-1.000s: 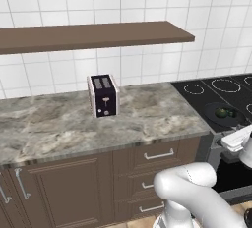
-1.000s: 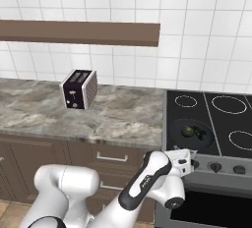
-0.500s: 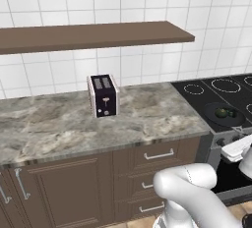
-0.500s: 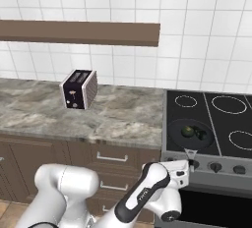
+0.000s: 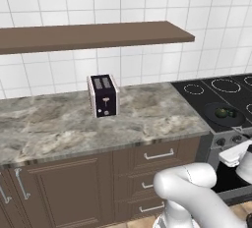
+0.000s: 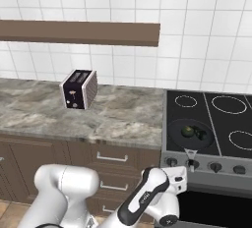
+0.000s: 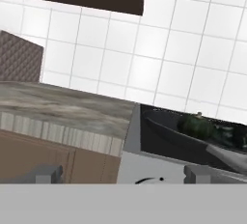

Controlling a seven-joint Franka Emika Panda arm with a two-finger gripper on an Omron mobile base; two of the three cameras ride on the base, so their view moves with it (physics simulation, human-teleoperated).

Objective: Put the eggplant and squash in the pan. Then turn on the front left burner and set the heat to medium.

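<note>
The dark pan (image 6: 172,129) sits on the stove's front left burner and covers its ring. In the pan lie the round green squash (image 6: 187,131) and, to its right, the darker eggplant (image 6: 201,134). The left base view shows the pan (image 5: 210,110) with both vegetables inside. My gripper (image 6: 183,175) hangs low in front of the stove, just below the knob row, and is open with nothing held. In the hand view the fingertips (image 7: 48,173) stand wide apart. Past them are the pan (image 7: 164,130), the squash (image 7: 195,125) and the pan's grey handle (image 7: 226,157).
A row of stove knobs (image 6: 215,166) runs along the stove front, right above my hand. A dark toaster (image 6: 78,89) stands on the marble counter (image 6: 123,119) to the left. Cabinet drawers (image 6: 112,159) lie below the counter, and a brown shelf (image 6: 98,30) hangs on the tiled wall.
My hand has sunk lower in front of the stove, from knob height to just below it. The pan and vegetables have not moved, and the jaws stay open.
</note>
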